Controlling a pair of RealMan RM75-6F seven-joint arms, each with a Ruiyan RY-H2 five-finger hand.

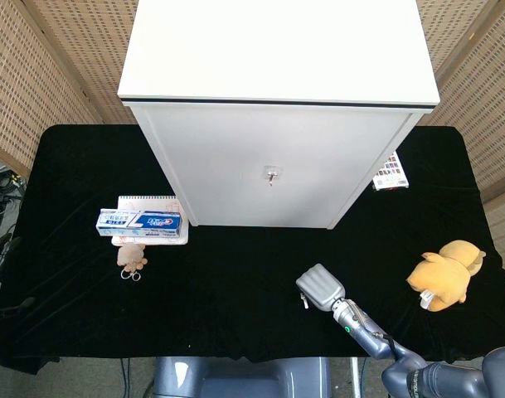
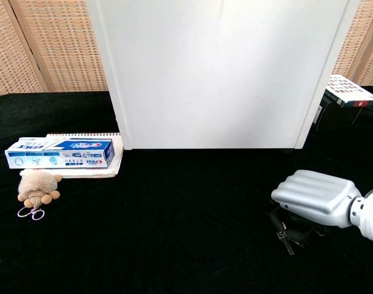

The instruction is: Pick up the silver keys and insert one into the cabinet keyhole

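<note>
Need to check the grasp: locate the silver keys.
The small silver metal keys hang from the right hand's fingers above the black tablecloth at front right, in front of the white cabinet.

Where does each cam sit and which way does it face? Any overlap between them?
Head view: high, looking steeply down on the white cabinet top and door, keyhole visible; right hand and forearm show.
Chest view: low, facing level at the cabinet door; right hand holding the silver keys.
Shared: cabinet, right hand, toothpaste box, plush keychain.
</note>
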